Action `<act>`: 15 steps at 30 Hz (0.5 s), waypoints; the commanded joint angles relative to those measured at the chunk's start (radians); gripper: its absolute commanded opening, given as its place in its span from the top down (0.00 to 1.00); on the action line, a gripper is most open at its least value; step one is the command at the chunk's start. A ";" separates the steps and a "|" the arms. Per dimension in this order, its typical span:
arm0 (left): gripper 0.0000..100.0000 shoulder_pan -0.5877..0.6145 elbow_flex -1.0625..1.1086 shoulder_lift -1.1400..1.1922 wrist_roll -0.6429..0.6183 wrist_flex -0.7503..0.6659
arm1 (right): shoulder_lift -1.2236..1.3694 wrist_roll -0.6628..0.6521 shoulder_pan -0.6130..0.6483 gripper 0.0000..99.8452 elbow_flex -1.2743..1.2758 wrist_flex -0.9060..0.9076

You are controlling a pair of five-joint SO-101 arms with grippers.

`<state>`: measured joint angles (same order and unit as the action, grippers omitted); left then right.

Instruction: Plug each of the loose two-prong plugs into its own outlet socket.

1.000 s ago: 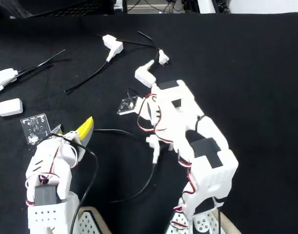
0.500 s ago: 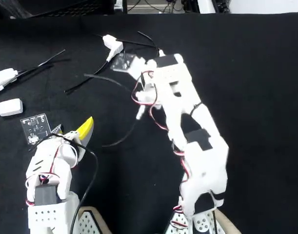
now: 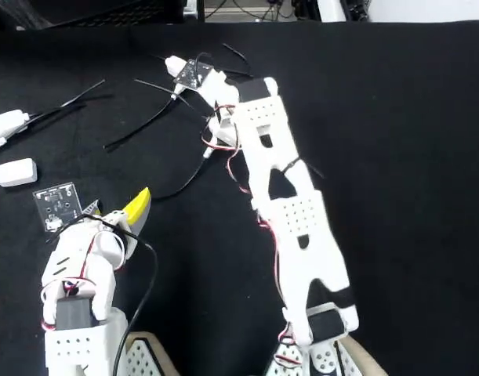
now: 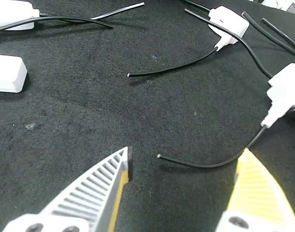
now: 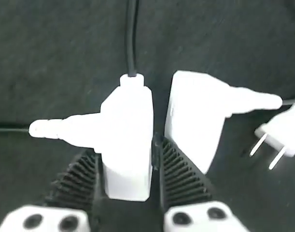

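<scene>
Right tool [image 5: 125, 147] farther up the table [image 3: 396, 117] than before, tight around white plug [image 5: 128, 121], second plug [image 5: 195, 116] alongside.

Far across the table [image 3: 396, 117], the right gripper [image 5: 125, 150] has a plug [image 5: 125, 121] between its fingers. A socket block [image 5: 195, 116] lies just beside it, and a loose two-prong plug [image 5: 275, 140] lies past that. At the near left sits the left gripper [image 4: 186, 154], with a circuit board [image 3: 57, 202] just to its left.
</scene>
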<state>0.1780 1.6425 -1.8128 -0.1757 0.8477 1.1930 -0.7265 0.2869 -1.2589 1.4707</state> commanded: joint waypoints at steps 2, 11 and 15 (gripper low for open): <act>0.66 0.005 -0.024 -0.009 -0.002 -0.002 | 0.122 0.012 -0.018 0.98 -0.259 0.035; 0.66 0.004 -0.016 -0.009 -0.002 -0.008 | 0.234 0.078 -0.031 0.73 -0.410 0.169; 0.66 0.004 -0.008 -0.009 -0.002 -0.037 | 0.170 0.083 -0.032 0.69 -0.412 0.181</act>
<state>0.1780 1.6425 -1.8128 -0.1757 0.8477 1.4369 -0.6529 0.2823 -1.6379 1.6287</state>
